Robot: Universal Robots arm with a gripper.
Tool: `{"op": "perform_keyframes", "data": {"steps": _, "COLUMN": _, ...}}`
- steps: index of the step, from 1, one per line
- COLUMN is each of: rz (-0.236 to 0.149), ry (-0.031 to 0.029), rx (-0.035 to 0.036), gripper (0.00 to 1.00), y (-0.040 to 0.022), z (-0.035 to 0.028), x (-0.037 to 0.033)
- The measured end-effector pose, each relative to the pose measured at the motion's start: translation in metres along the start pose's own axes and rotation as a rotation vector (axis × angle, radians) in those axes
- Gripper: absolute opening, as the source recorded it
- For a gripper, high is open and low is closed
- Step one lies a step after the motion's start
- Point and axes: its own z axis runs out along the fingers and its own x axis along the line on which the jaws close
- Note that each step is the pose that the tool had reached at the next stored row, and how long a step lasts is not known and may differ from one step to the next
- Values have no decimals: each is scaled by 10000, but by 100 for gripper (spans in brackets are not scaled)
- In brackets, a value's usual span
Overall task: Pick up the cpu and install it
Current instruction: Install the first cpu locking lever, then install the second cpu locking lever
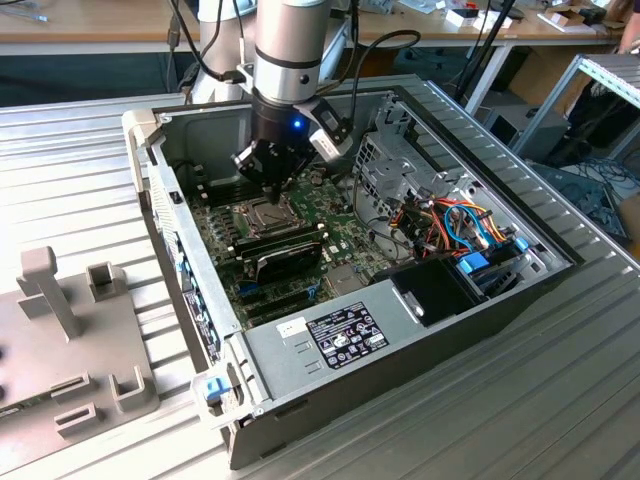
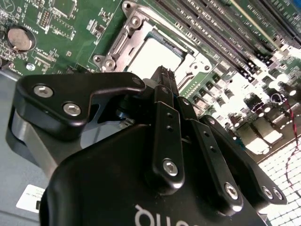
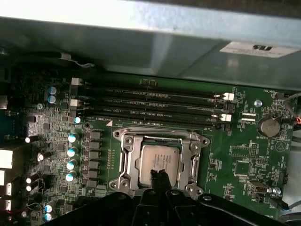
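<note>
Poised directly above the cpu (image 3: 159, 163), which sits flat inside the socket (image 3: 160, 160) of the green motherboard (image 3: 235, 160), silvery top facing up. Tool (image 3: 159, 178) hanging just over the chip's near edge, fingers (image 2: 162, 84) pressed together to a narrow tip, pinching nothing. Possibly touching the metal lid, though hard to judge from here. Socket frame (image 2: 123, 37) lying flat around the chip. Memory slots (image 3: 150, 101) lying beyond the tool, running crosswise.
</note>
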Motion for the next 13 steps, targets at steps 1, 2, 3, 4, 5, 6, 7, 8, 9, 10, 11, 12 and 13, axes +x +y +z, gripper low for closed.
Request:
{"op": "perform_keyframes", "data": {"steps": 1, "rz": 0, "ry": 0, "rx": 0, "gripper": 11, "y": -10, "z": 0, "x": 1}}
{"op": "perform_keyframes", "data": {"steps": 2, "rz": 0, "ry": 0, "rx": 0, "gripper": 11, "y": -15, "z": -1, "x": 1}}
{"op": "perform_keyframes", "data": {"steps": 3, "rz": 1, "ry": 1, "rx": 1, "gripper": 11, "y": -21, "z": -8, "x": 2}}
{"op": "perform_keyframes", "data": {"steps": 4, "rz": 2, "ry": 0, "rx": -1, "gripper": 11, "y": -24, "z": -14, "x": 3}}
{"op": "perform_keyframes", "data": {"steps": 5, "rz": 1, "ry": 1, "rx": 0, "gripper": 11, "y": -26, "z": -20, "x": 2}}
{"op": "perform_keyframes", "data": {"steps": 6, "rz": 0, "ry": 1, "rx": 1, "gripper": 11, "y": -28, "z": -27, "x": 2}}
{"op": "perform_keyframes", "data": {"steps": 7, "rz": 0, "ry": 0, "rx": -1, "gripper": 11, "y": -29, "z": -31, "x": 2}}
{"op": "perform_keyframes", "data": {"steps": 8, "rz": 1, "ry": 0, "rx": -1, "gripper": 11, "y": -30, "z": -31, "x": 2}}
{"op": "perform_keyframes", "data": {"steps": 9, "rz": 0, "ry": 1, "rx": -1, "gripper": 11, "y": -44, "z": -31, "x": 4}}
{"op": "perform_keyframes", "data": {"steps": 10, "rz": 0, "ry": 1, "rx": 0, "gripper": 11, "y": -52, "z": -31, "x": 4}}
{"op": "perform_keyframes", "data": {"steps": 11, "rz": 0, "ry": 1, "rx": 0, "gripper": 11, "y": -52, "z": -31, "x": 4}}
{"op": "perform_keyframes", "data": {"steps": 12, "rz": 0, "ry": 1, "rx": 0, "gripper": 11, "y": -53, "z": -31, "x": 4}}
{"op": "perform_keyframes", "data": {"steps": 13, "rz": 0, "ry": 1, "rx": 0, "gripper": 11, "y": -53, "z": -31, "x": 4}}
